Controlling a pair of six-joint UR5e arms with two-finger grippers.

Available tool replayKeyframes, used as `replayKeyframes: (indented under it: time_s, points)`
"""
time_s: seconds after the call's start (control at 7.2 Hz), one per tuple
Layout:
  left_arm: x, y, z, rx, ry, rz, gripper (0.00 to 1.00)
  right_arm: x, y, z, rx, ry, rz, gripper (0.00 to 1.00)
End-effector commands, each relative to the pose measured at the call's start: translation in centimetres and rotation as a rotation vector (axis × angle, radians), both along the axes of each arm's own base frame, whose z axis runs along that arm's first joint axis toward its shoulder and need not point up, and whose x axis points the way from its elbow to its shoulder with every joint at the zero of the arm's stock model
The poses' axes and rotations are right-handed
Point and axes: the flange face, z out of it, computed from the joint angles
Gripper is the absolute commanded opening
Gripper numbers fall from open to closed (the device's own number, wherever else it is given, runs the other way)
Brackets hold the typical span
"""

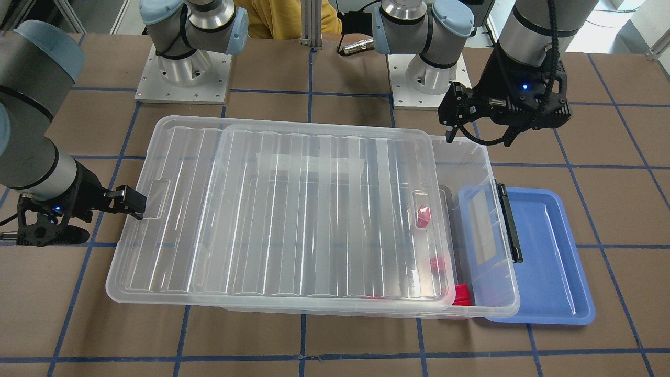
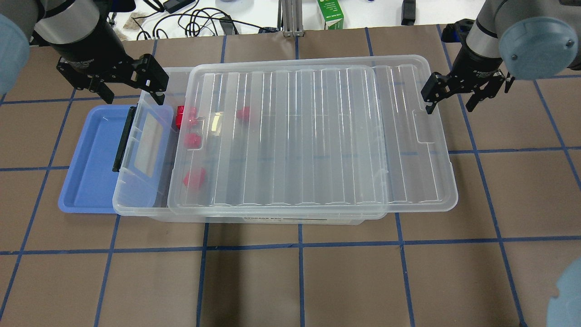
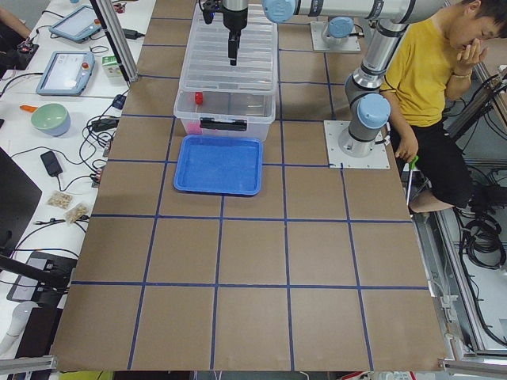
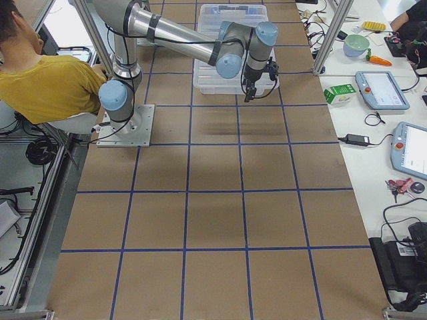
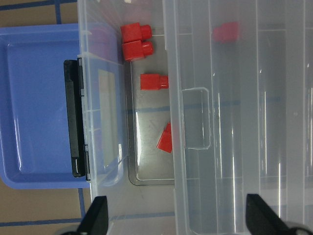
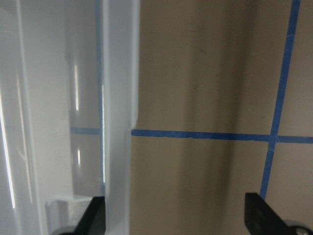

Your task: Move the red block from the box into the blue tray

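The clear box (image 2: 136, 204) lies along the table with its ribbed lid (image 2: 295, 136) slid toward my right, so the end with the black latch (image 2: 122, 141) is uncovered. Several red blocks (image 5: 154, 82) lie inside at that end, some in the open and some under the lid (image 2: 195, 178). The blue tray (image 2: 86, 159) sits empty, beside the box's latch end. My left gripper (image 2: 134, 93) is open and empty above the box's far uncovered corner. My right gripper (image 2: 449, 102) is open and empty at the lid's other end (image 6: 117, 98).
A person in a yellow shirt (image 3: 428, 79) sits behind the robot bases. A green carton (image 2: 330, 13) and cables lie beyond the table's far edge. Brown table with blue grid lines (image 2: 299, 272) surrounds the box.
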Motion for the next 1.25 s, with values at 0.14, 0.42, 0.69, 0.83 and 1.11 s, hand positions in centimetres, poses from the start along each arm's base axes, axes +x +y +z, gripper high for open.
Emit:
replayKeyframes:
  time_s: [0.14, 0.42, 0.69, 0.83, 1.11]
  points:
    - [0.0, 0.0, -0.1, 0.001, 0.000, 0.000, 1.00, -1.3, -0.1, 0.1, -0.003, 0.000, 0.013, 1.00]
    - [0.0, 0.0, 0.0, 0.000, -0.001, 0.001, 1.00, -2.7, -0.1, 0.1, -0.004, -0.003, 0.031, 1.00]
    - [0.0, 0.0, 0.0, 0.000, 0.000, 0.001, 1.00, -3.7, 0.0, 0.0, 0.002, 0.012, 0.053, 1.00]
    - [0.0, 0.0, -0.1, 0.001, 0.000, 0.001, 1.00, -4.5, 0.0, 0.1, 0.000, 0.011, 0.053, 1.00]
    - [0.0, 0.0, -0.1, 0.001, 0.000, 0.001, 1.00, -5.5, 0.0, 0.2, 0.003, 0.028, 0.073, 1.00]
